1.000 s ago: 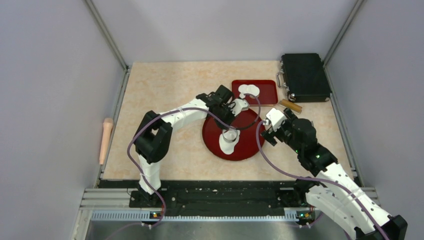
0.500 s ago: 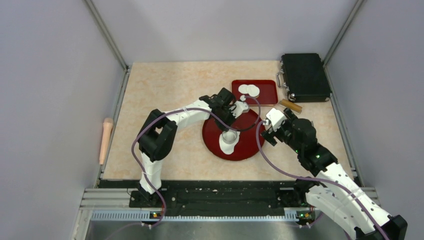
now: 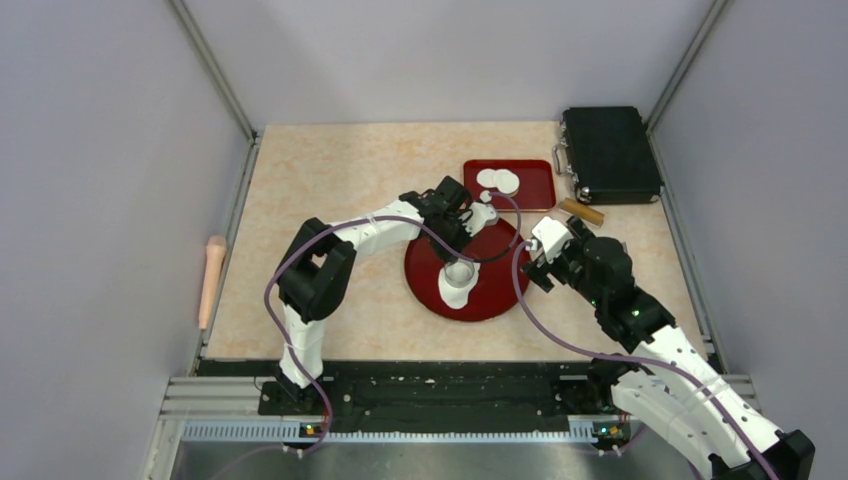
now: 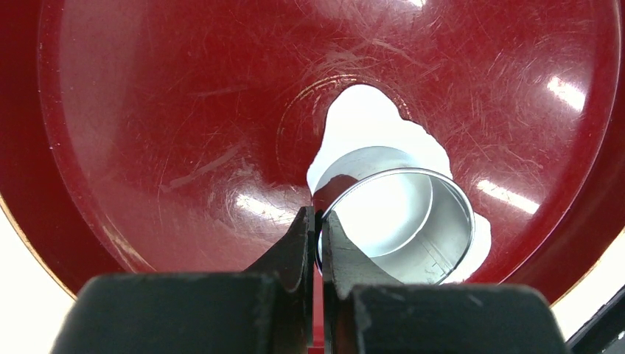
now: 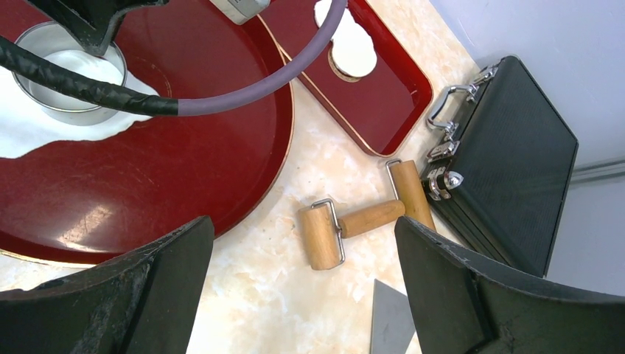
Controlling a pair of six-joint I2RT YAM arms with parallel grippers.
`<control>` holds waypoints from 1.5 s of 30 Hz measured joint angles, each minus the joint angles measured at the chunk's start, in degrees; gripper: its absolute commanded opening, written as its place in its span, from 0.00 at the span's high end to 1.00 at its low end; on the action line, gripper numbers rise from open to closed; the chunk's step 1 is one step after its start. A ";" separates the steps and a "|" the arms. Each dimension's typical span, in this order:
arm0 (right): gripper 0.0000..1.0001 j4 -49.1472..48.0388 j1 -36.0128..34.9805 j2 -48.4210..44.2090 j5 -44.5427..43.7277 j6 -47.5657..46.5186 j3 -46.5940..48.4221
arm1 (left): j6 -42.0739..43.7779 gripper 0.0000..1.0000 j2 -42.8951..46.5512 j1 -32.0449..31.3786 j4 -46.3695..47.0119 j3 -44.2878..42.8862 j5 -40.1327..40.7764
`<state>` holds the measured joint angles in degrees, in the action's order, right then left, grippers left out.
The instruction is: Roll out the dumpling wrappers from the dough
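The dough (image 3: 450,292) lies flat on the round red plate (image 3: 495,290), its long axis running from 1 to 7 o'clock in the top view. The left gripper (image 4: 318,218) is clamped on the wall of the metal ring (image 4: 442,236), which stands on the dough's 1 o'clock end. Two dumpling wrappers (image 3: 498,180) lie in the rectangular red tray (image 3: 535,185), at 1 o'clock of the plate. The right gripper (image 5: 298,225) hangs spread wide, holding nothing, at the plate's 3 o'clock edge. Since a second ago the left elbow has shifted slightly toward 3 o'clock; the ring has moved down onto the dough, which has not moved.

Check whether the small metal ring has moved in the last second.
Yes. The small metal ring has moved down onto the white dough, inside the round red plate.
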<state>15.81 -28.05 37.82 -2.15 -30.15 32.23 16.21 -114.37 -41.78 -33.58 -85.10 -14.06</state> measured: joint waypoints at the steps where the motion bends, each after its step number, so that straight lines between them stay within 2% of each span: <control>1: 0.08 0.00 0.00 0.00 0.09 0.00 0.00 | 0.00 1.00 -0.02 0.00 0.02 0.00 0.00; 21: 0.08 0.04 0.00 0.00 0.96 0.24 0.00 | -2.14 0.99 -0.46 0.00 0.42 -0.11 -0.48; 23: 0.08 0.07 0.00 0.00 1.03 0.24 0.00 | -2.56 0.91 -0.57 0.00 0.42 -0.24 -0.42; 28: 0.08 0.15 0.00 0.00 1.66 0.26 0.00 | -2.91 0.62 -0.55 0.00 0.44 -0.24 -0.02; 34: 0.07 3.15 0.00 1.84 6.51 0.68 1.73 | -3.39 0.39 -0.20 0.02 0.44 -0.24 0.09; 36: 0.05 4.70 0.00 4.15 9.66 0.55 3.98 | -3.63 0.26 0.74 0.24 0.44 -0.24 0.28; 38: 0.01 6.27 0.00 6.62 13.79 -0.46 6.64 | -4.15 0.07 2.75 0.76 0.48 -0.24 0.33; 41: 0.01 8.79 0.00 10.84 19.96 -2.64 11.10 | -4.79 0.02 7.10 2.49 1.03 -0.24 0.17; 45: 0.01 10.71 -0.15 19.23 26.86 -4.37 18.29 | -5.70 0.01 11.91 7.50 3.72 -0.24 0.33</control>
<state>26.52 -28.21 57.06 24.71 -34.52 50.52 10.50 -102.45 -34.28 -29.87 -85.34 -13.74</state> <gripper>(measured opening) 0.987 0.986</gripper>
